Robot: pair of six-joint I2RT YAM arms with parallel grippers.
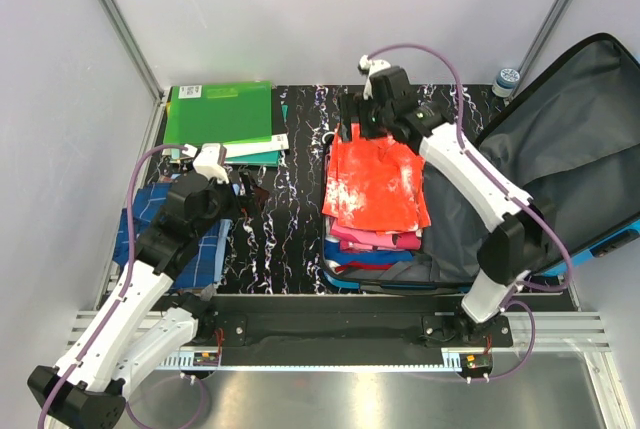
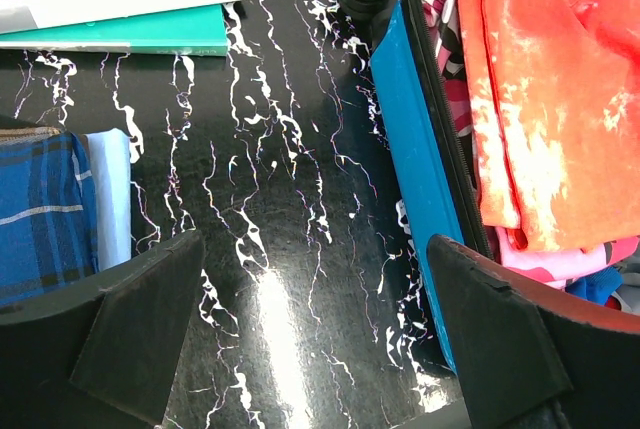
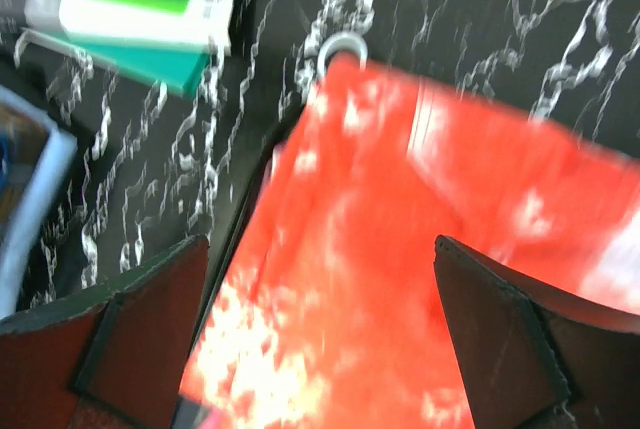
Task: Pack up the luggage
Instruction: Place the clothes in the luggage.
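Luggage (image 1: 560, 134) lies open on the worktop (image 1: 300, 214) with orange cloth (image 1: 375, 184) on top, and the left fingers (image 2: 140, 319) and right fingers (image 3: 500, 339) are spread wide, holding nothing.

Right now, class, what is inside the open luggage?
An orange-and-white garment tops a stack of folded clothes in the luggage; a pink layer and a blue layer peek out beneath. Anything deeper, and the floor, is covered.

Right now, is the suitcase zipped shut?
No, the suitcase lies open, its lid folded out to the right and an orange shirt topping the clothes stacked inside.
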